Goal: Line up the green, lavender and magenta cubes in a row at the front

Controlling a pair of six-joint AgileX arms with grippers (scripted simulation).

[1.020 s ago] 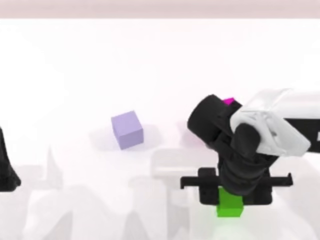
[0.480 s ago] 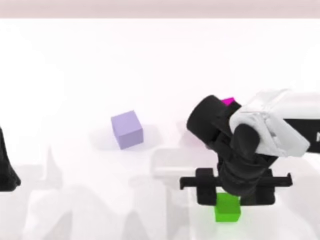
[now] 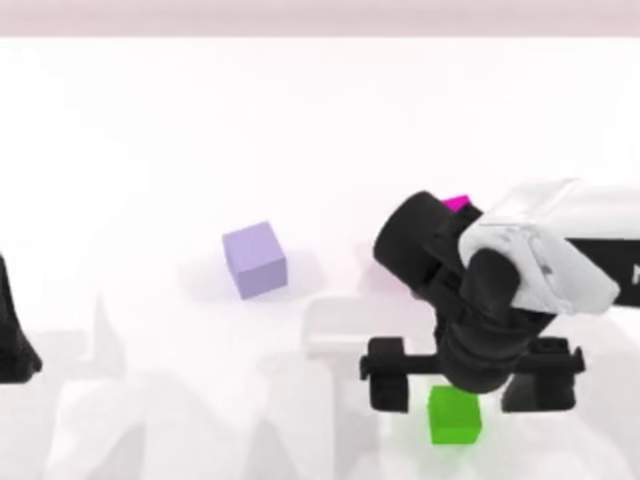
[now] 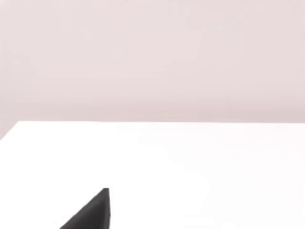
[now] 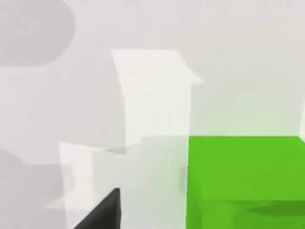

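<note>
Right gripper (image 3: 463,388) fingers have spread apart from the green cube (image 3: 455,416), releasing it near the table's (image 3: 150,130) front edge; cube position unchanged.

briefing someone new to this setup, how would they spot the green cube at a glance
Start at the right arm reaching in over the table's right half and follow it down to its open hand near the front edge. The green cube sits on the table between the spread fingers. It is bright green and the frontmost cube; the lavender cube lies back to the left, the magenta cube peeks out behind the arm.
</note>
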